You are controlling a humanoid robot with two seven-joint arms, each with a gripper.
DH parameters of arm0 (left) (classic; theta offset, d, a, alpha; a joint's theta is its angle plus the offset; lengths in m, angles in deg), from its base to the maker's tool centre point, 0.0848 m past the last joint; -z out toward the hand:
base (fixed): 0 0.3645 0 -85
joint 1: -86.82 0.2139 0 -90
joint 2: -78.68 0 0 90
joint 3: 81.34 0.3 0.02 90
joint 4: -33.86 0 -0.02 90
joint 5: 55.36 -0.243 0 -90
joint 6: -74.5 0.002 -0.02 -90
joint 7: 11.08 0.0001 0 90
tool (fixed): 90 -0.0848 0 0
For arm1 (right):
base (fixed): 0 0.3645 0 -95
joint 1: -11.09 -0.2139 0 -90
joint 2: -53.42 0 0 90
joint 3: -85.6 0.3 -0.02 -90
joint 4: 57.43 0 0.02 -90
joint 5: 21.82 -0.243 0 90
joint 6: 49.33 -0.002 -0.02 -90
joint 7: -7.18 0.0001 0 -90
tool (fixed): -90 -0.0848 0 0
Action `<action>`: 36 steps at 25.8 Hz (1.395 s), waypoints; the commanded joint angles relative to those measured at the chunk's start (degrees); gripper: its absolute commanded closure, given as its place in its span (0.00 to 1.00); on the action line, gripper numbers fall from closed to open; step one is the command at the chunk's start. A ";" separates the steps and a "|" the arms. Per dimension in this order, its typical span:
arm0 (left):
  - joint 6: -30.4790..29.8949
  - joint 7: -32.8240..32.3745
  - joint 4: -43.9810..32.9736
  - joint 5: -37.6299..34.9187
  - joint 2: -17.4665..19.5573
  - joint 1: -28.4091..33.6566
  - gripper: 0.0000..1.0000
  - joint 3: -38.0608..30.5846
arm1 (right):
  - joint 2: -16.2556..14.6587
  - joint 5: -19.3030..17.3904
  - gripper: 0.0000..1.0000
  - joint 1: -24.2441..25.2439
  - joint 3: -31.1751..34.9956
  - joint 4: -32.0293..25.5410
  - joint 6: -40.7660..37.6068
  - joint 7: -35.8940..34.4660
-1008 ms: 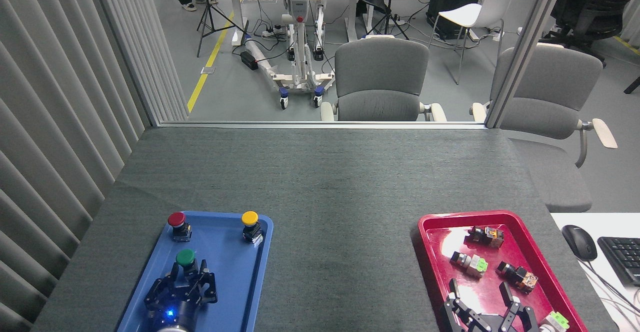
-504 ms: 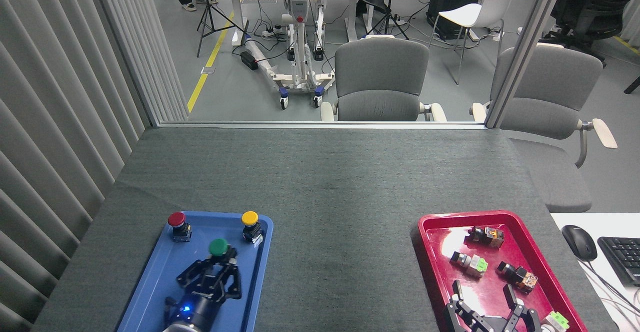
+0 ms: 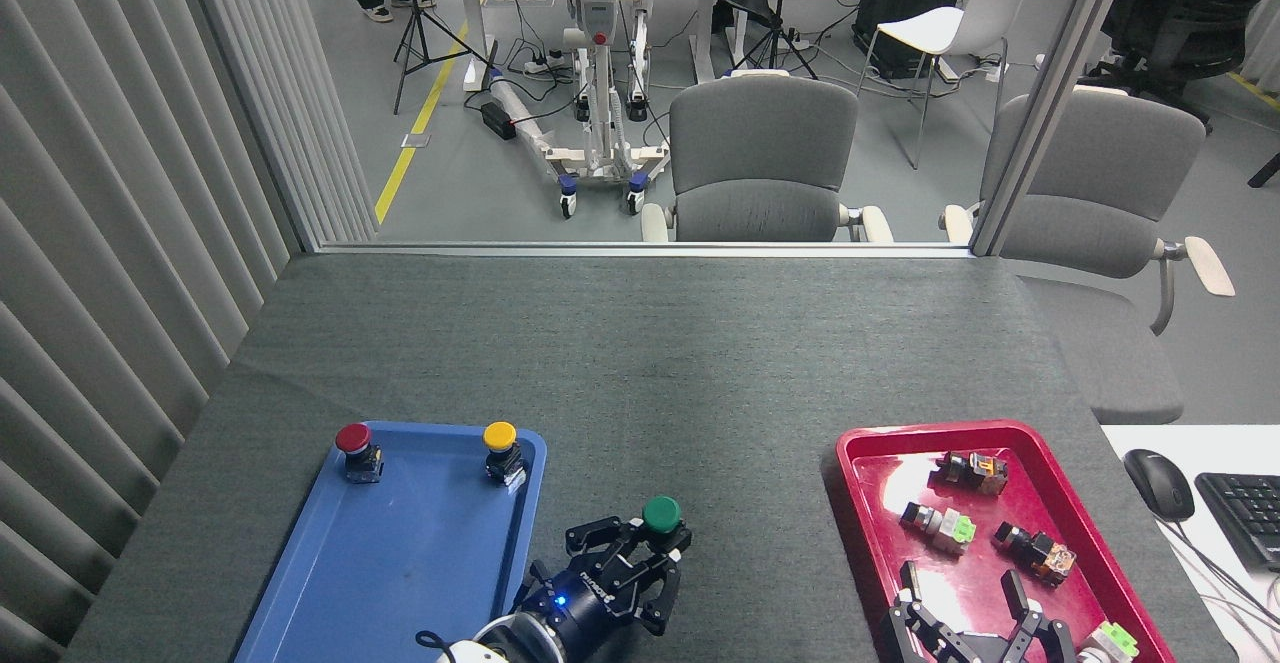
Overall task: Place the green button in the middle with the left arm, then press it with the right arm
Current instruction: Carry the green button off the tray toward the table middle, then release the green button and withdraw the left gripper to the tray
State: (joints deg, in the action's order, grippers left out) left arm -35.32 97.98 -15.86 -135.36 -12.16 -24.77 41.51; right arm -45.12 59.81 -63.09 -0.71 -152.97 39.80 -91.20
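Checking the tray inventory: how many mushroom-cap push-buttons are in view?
3. The red button and yellow button stand at the blue tray's far end; the green button is held by the left gripper over the grey cloth.

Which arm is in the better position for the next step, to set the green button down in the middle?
Left. The left gripper holds the green button over the cloth; the right gripper hovers open above the red tray.

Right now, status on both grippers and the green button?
Left gripper shut on green button, over bare cloth between trays. Right gripper open, over red tray. Nothing in the way.
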 commanded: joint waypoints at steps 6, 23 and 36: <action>0.31 -0.60 3.23 -0.42 -2.24 -0.73 0.95 3.19 | 0.89 0.11 0.00 0.00 -0.09 0.00 -0.10 0.02; 8.66 1.07 -10.48 -0.25 2.42 7.27 0.00 2.31 | 1.42 0.64 0.04 -0.88 -2.64 0.35 -0.10 -1.65; 7.16 -5.78 -35.35 -5.87 -0.30 25.02 0.00 -35.83 | 3.44 4.06 0.12 -5.36 -10.73 3.25 0.34 -1.21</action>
State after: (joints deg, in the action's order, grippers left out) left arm -25.73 95.34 -48.58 -137.63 -9.36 -1.21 14.33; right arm -41.98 63.53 -67.13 -9.35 -150.50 39.71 -93.11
